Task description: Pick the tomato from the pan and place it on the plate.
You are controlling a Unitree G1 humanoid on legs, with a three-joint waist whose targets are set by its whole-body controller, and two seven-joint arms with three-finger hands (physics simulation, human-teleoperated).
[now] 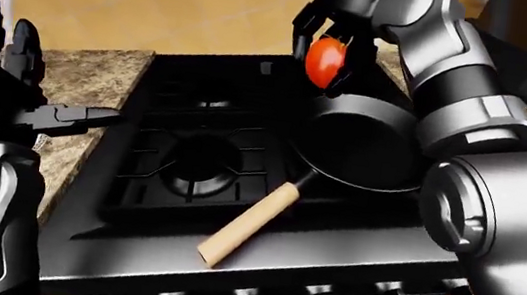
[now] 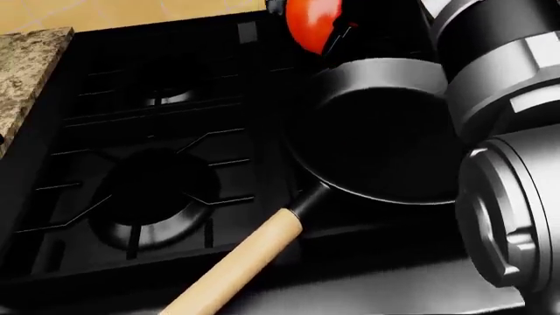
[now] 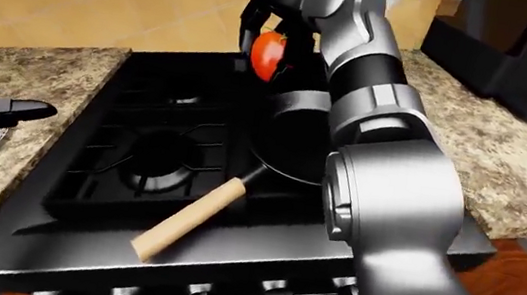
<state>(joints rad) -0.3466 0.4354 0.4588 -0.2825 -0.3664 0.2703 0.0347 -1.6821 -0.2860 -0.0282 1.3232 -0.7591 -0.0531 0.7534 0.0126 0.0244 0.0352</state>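
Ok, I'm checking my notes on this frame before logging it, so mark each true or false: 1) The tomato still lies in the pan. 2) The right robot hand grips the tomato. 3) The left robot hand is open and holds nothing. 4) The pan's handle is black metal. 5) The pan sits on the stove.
1) False. The tomato is lifted above the pan, whose inside shows nothing in it.
2) True. The right robot hand has its fingers closed round the tomato.
3) True. The left robot hand is open, at the left-eye view's left.
4) False. The handle looks like light wood.
5) True. It rests on the black stove.
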